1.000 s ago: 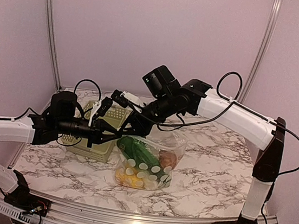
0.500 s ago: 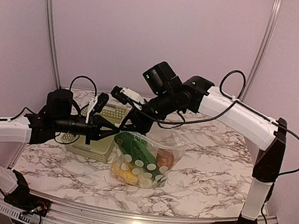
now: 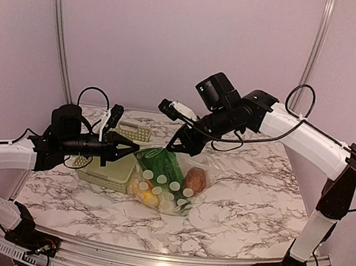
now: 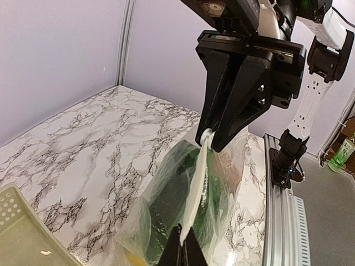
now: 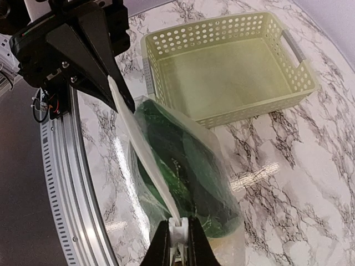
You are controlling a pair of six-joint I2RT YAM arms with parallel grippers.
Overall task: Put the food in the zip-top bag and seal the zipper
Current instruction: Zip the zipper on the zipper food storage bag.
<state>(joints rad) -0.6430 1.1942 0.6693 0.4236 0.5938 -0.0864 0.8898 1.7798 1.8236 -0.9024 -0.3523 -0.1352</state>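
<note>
Top external: dotted bag (image 3: 169, 193) with food (image 3: 160, 164) inside.
My left gripper (image 3: 134, 147) pinches one end of its zipper (image 5: 145, 152) and my right gripper pinches it partway along.

The zip-top bag (image 3: 169, 195), at the centre of the frame, is clear with white dots, and its zipper (image 5: 145, 155) is whitish. Inside show dark green pieces (image 3: 161, 165), a yellow lemon (image 3: 146, 197) and a reddish-brown round one (image 3: 195, 180). The basket (image 3: 104, 174) is pale green and perforated. The table (image 3: 248, 193) is white marble veined grey.
</note>
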